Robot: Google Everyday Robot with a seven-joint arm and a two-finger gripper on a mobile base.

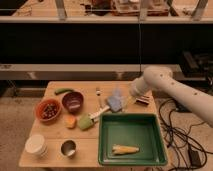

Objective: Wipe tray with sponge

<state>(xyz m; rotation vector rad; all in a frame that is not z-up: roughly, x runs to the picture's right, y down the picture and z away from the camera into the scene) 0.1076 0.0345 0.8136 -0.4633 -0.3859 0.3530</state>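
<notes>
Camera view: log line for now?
hand open, beside sponge, not gripping | sponge on table beyond tray | tray holds yellow item

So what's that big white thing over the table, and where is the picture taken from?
That white thing is a robot's arm, stretching in from the right. At its tip is the claw, just right of the sponge. It is open and holds nothing. There is only one camera, looking down at the table from the front; where it is fixed I can't tell. On the wooden table are a big green tray with something yellow in it, a green-headed brush, a red bowl, a dark bowl, a white cup and a metal cup. The robot's job is to wipe the tray with the sponge.
</notes>
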